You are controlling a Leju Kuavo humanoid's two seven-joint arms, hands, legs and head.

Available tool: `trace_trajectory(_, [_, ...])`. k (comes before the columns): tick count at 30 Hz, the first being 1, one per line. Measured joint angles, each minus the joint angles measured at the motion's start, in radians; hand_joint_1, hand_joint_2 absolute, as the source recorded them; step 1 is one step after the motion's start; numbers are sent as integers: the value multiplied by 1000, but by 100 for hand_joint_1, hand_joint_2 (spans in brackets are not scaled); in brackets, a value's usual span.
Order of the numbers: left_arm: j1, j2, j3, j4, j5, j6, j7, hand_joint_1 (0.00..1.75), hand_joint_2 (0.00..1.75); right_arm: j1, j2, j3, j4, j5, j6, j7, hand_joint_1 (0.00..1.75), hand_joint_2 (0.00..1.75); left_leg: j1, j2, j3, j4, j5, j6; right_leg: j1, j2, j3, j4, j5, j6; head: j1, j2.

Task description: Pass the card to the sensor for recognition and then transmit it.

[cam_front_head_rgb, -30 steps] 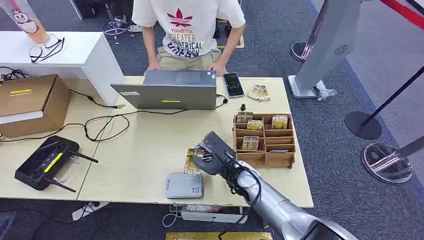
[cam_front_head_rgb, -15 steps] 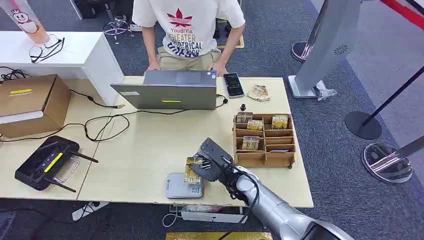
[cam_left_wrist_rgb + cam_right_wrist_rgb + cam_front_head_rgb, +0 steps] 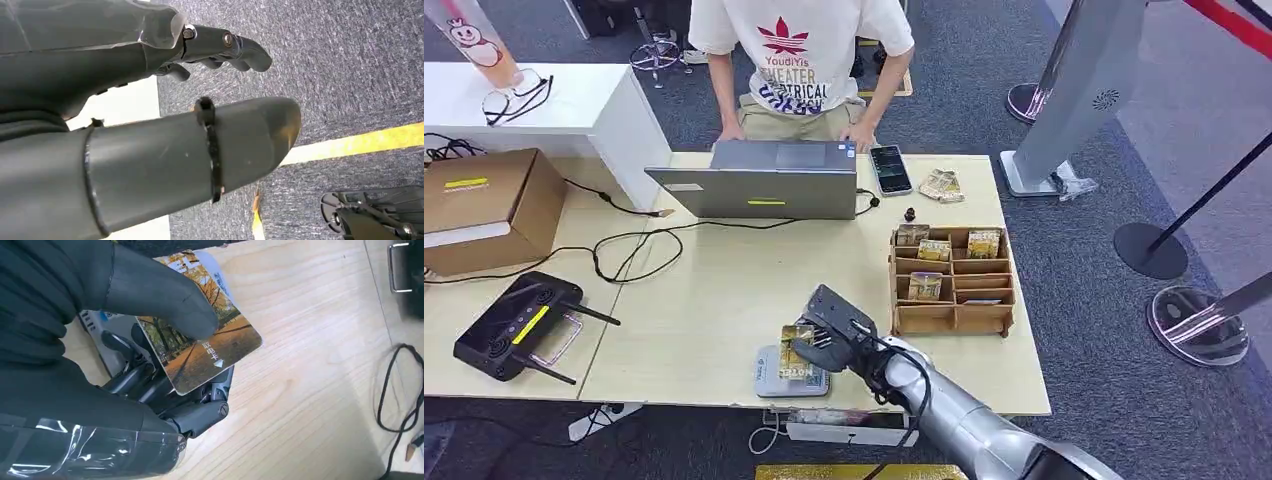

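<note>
Right robot hand [image 3: 829,335] moves toward six o'clock, card [image 3: 796,351] now over sensor [image 3: 790,371] at bench [image 3: 714,300] near edge. Thumb and fingers pinch card. Card looks light, stiff, slick; grip by long edge. Left robot hand [image 3: 150,165] hangs empty, fingers apart.

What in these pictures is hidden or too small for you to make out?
- Whether the card touches the sensor: in the head view it overlaps it; in the right wrist view the right hand covers the gap.
- Print on the cards in the wooden rack: too small.
- Laptop screen: faces away.
</note>
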Motion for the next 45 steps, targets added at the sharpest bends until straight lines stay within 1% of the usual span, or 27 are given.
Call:
trace_trajectory(10, [-2,0,0,0,-1,2,0,0,0,-13,13,16,11,-5,5,4,175,175,0,0,0,0,0,0,0,0,0,0,0,0,0,0])
trace_trajectory(16, [-5,-1,0,0,-2,2,-2,0,0,-21,13,16,13,-22,-7,-1,175,175,0,0,0,0,0,0,0,0,0,0,0,0,0,0])
trace_trajectory(22, [-6,-1,0,0,-3,0,-9,0,0,-37,13,15,13,-40,-16,-19,175,175,0,0,0,0,0,0,0,0,0,0,0,0,0,0])
trace_trajectory(32, [-7,-1,0,0,-3,0,-9,0,0,-49,9,15,13,-40,-25,-20,175,175,0,0,0,0,0,0,0,0,0,0,0,0,0,0])
trace_trajectory(39, [-8,-1,0,0,-3,3,-9,0,0,-52,6,15,23,-32,-47,-11,175,175,0,0,0,0,0,0,0,0,0,0,0,0,0,0])
trace_trajectory(45, [-8,-1,0,0,-1,4,-9,0,0,-54,5,15,53,-20,-48,2,175,175,0,0,0,0,0,0,0,0,0,0,0,0,0,0])
